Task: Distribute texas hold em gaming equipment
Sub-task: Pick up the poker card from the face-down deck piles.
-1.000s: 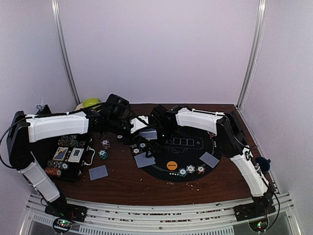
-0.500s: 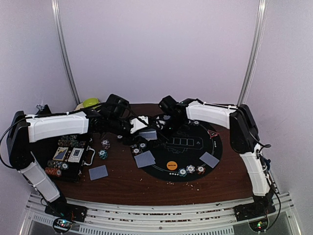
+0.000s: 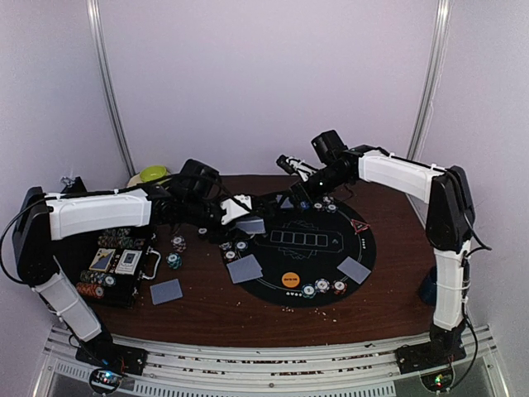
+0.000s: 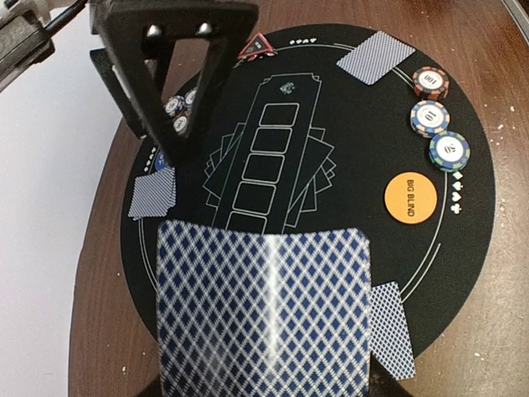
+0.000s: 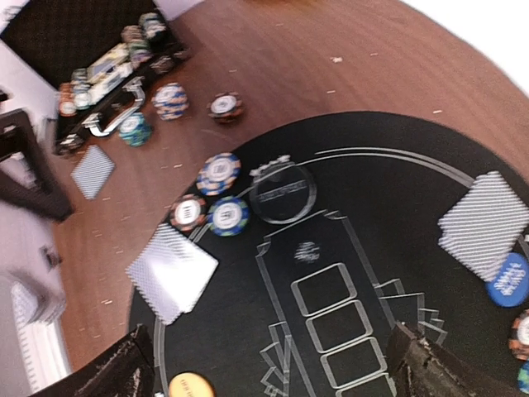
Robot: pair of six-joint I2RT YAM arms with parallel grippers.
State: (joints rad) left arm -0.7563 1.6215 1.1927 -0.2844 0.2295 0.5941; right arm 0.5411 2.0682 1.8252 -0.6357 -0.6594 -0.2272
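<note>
Slippage seemed the risk, the left gripper (image 3: 245,220) clenching a card (image 4: 264,314) by its edge, the right gripper (image 5: 266,364) gaping empty.

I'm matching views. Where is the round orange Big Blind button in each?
Top external: round orange Big Blind button at the black mat's near edge.
Left wrist: button right of centre.
Right wrist: button cut by bottom edge.
Shared landmark: printed row of card boxes.

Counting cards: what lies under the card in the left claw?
Below the held card, a second card peeks out rightward on the black mat; the rest beneath is covered.
</note>
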